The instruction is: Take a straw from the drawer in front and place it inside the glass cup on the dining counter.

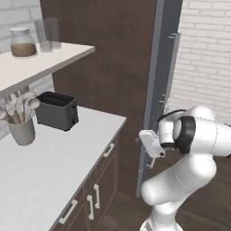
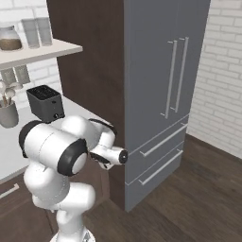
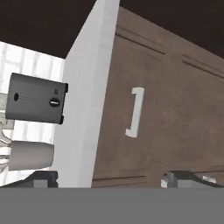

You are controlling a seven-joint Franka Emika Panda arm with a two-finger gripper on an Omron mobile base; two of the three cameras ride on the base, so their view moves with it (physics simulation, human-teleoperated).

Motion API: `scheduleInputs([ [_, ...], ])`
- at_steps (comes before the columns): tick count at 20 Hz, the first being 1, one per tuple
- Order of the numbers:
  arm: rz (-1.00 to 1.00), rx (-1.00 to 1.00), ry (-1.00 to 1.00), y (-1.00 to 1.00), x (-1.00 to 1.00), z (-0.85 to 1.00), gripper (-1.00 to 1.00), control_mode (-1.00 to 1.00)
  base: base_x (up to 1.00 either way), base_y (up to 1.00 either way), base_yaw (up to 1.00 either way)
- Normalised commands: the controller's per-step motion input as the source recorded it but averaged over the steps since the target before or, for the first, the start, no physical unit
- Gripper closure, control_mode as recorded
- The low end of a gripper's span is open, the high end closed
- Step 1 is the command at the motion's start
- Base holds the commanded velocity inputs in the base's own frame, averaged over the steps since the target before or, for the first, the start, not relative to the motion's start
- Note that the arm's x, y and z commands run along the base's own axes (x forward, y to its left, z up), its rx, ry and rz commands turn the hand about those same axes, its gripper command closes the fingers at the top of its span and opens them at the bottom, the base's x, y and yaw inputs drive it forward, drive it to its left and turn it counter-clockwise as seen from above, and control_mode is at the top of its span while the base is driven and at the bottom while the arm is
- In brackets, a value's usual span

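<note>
the drawer (image 3: 148,109) is shut, its dark brown wood front facing my hand camera, rolled sideways there so its short silver bar handle (image 3: 135,112) stands on end. in the left base view the same drawer (image 1: 107,152) sits just under the edge of the white surface (image 1: 54,158), at its far corner, with its handle (image 1: 108,150) slanting along the front. below it hang taller cabinet doors (image 1: 101,189) with upright silver handles.

my tool (image 3: 113,177) is spread wide and holds nothing; one dark fingertip (image 3: 41,178) and the other frame the drawer front, apart from it. from the base cameras my tool (image 1: 151,143) hangs off the surface's corner, level with the drawer.

on the surface a dark toaster (image 1: 56,110) stands toward the back, and just beside it a grey utensil holder (image 1: 21,131) with spoons. a shelf (image 1: 40,61) above carries a lidded jar (image 1: 22,43) and a pair of clear glasses (image 1: 47,32). to the right stands a grey fridge (image 2: 165,90) against a white brick wall (image 2: 222,71).
</note>
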Motion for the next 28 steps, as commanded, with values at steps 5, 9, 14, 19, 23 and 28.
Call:
scheduleInputs([
  [5, 0.00, 0.00, 0.05, 0.23, 0.07, 0.00, -1.00, -1.00, 0.00, 0.00, 0.00],
  [9, 0.00, 0.00, 0.00, 0.32, -0.03, -0.01, -1.00, -1.00, 0.00, 0.00, 0.00],
  [14, 0.01, 0.00, 0.00, 0.36, -0.02, -0.14, -1.00, -1.00, 0.00, 0.00, 0.00],
  [19, 0.04, 0.00, -0.02, 0.17, 0.00, -0.34, -1.00, -1.00, 0.00, 0.00, 0.00],
  [23, 0.08, 0.00, 0.00, 0.00, 0.00, -0.23, -1.00, -1.00, 0.00, 0.00, 0.00],
  [28, 0.10, 0.01, 0.00, 0.00, -0.01, -0.15, -1.00, -1.00, 0.00, 0.00, 0.00],
])
